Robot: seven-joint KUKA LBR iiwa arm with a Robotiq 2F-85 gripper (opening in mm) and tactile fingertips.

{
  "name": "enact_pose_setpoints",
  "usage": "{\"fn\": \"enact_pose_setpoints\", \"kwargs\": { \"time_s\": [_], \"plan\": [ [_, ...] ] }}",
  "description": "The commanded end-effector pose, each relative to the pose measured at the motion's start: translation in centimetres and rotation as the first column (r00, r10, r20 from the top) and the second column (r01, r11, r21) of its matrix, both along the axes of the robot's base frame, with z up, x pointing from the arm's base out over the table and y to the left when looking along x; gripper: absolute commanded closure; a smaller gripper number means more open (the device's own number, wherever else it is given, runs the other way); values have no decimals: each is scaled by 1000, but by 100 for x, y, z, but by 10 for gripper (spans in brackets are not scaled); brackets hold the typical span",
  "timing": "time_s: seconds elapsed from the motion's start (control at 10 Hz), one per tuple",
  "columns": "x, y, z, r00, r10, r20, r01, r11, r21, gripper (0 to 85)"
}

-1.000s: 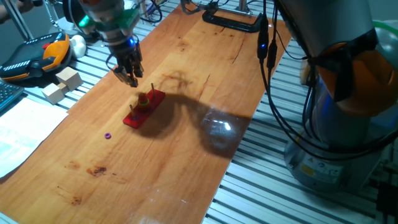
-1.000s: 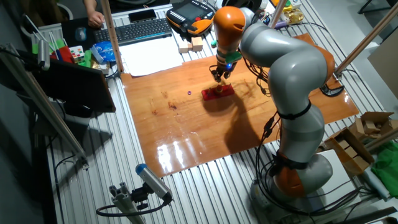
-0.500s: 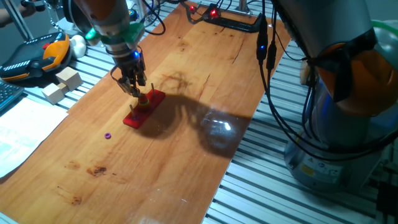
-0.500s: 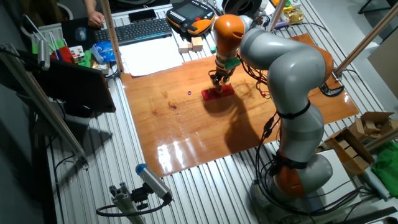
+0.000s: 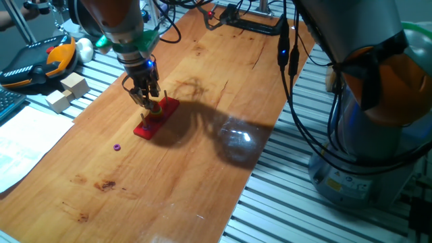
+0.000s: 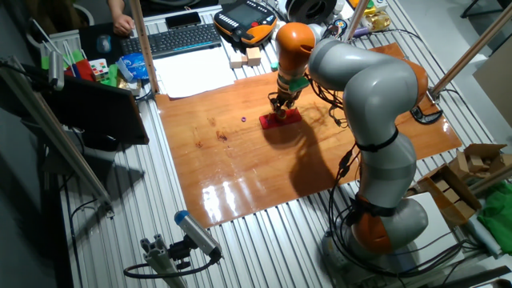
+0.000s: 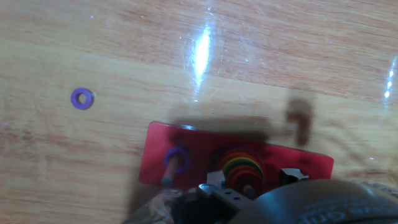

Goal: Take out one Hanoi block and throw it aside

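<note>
The Hanoi set is a red base [image 5: 144, 128] [image 6: 284, 119] [image 7: 199, 144] with upright pegs. A stack of coloured ring blocks [image 7: 242, 168] sits on its middle peg, and a purple ring [image 7: 176, 155] is on the peg to the left. One small purple ring [image 5: 117, 146] [image 6: 242, 119] [image 7: 81, 98] lies loose on the board, well away from the base. My gripper [image 5: 150, 104] [image 6: 278, 108] [image 7: 253, 178] is low over the base and open. Its fingers [image 7: 214, 180] stand on either side of the ring stack, whose upper part they hide.
The set rests on a wooden board [image 5: 202, 169] laid on a slatted metal table. Wooden blocks [image 5: 67, 91] and an orange teach pendant [image 5: 37, 57] lie past the board's left edge, with paper [image 5: 20, 145] nearby. A black clamp [image 5: 250, 23] grips the far edge.
My gripper has dropped straight down, from above the base onto the ring stack. The base and the loose purple ring have stayed where they were.
</note>
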State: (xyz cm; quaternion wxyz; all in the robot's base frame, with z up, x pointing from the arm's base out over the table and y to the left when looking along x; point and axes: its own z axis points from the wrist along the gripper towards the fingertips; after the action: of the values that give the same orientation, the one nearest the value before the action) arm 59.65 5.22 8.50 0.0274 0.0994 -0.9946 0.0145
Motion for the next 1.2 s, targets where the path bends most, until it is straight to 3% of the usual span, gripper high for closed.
{"fn": "enact_pose_setpoints", "kwargs": {
  "time_s": [0.0, 1.1],
  "plan": [
    [-3, 3, -8, 1000, 0, 0, 0, 1000, 2, 357],
    [-30, 5, -58, 1000, -3, -3, 3, 1000, 20, 403]
  ]
}}
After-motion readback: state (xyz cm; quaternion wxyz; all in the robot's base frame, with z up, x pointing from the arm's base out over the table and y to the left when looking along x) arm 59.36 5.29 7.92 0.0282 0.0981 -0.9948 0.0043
